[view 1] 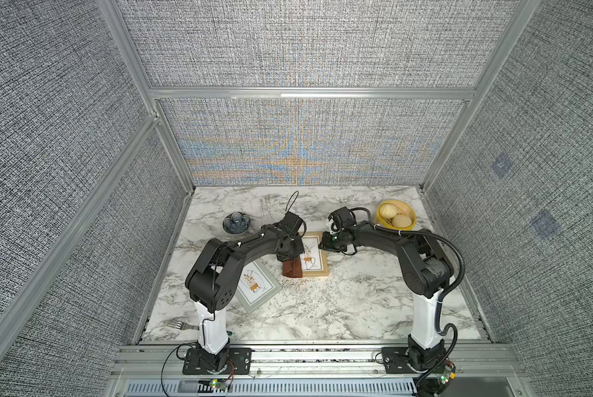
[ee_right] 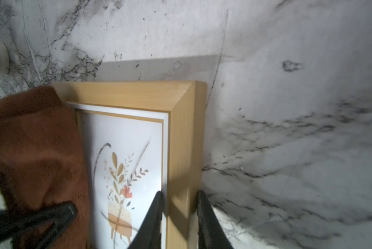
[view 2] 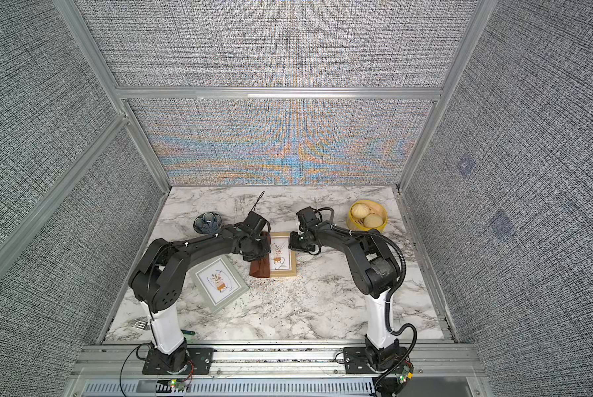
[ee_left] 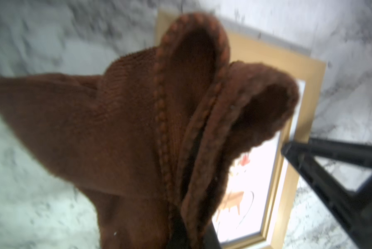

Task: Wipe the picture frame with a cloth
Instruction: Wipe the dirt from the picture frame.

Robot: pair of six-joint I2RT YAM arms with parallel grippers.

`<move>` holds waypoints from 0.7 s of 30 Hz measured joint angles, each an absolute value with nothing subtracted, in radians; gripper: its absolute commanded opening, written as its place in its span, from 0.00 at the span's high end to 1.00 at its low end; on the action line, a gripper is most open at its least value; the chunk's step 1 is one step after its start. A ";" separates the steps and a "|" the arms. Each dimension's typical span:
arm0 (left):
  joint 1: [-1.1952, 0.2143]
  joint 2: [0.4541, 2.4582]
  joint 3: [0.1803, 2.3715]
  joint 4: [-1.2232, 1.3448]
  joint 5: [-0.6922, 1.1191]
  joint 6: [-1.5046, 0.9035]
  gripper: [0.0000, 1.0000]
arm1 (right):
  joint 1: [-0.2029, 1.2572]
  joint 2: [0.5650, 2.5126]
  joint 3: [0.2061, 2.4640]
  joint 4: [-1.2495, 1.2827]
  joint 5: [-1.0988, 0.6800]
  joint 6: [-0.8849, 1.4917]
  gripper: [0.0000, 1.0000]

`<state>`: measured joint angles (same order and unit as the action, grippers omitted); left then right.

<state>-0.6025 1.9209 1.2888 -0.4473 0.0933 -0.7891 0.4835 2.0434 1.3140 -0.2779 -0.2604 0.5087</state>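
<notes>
The left gripper [view 1: 289,257] is closed tight on the cloth [view 1: 292,268]. The fabric is bunched between its fingers and hangs below them in folds, so in the left wrist view the fingertips themselves are hidden. The lower part of the cloth [ee_right: 40,155] lies on the side of the frame [ee_right: 126,92] nearest to the left fingers, and it covers that border and the edge of the picture. The right gripper [ee_right: 179,194] is only a little open and clamps the opposite border. One finger [ee_right: 157,215] stands on the glass side and the other stands outside the wood, above the table [ee_right: 288,129]. In both top views the frame [view 2: 283,273] sits between the two grippers. I cannot tell if it lies fully flat.

I judge that the next stroke goes across the glass toward the right fingers, and several things can go wrong.
- **Poor coverage:** The cloth is gathered into a narrow roll, so only a small strip may touch and much of the glass may stay unwiped.
- **Scraping:** If the left fingers go too low, their hard tips may scrape the glass instead of the fabric.
- **Losing the hold:** The right hold is on a thin border only, so a strong push may turn the frame or slide it out.
- **Collision:** The stroke ends at the inner right finger, where the cloth may catch, and the glass under that finger cannot be reached.
</notes>
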 measured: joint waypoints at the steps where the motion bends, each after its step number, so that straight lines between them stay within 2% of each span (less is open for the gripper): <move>1: -0.593 1.937 1.316 -0.451 0.084 -0.773 1.00 | 0.484 2.044 1.314 -0.279 -0.260 0.509 0.94; 10: -0.541 2.072 1.514 -0.508 0.078 -0.661 1.00 | 0.483 2.049 1.316 -0.284 -0.264 0.508 0.94; 21: -0.595 1.890 1.218 -0.421 0.130 -0.683 1.00 | 0.484 2.060 1.323 -0.276 -0.268 0.509 0.95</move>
<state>-0.5949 1.8900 1.2179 -0.4213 0.1295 -0.6834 0.4835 2.0598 1.3231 -0.2764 -0.2676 0.5091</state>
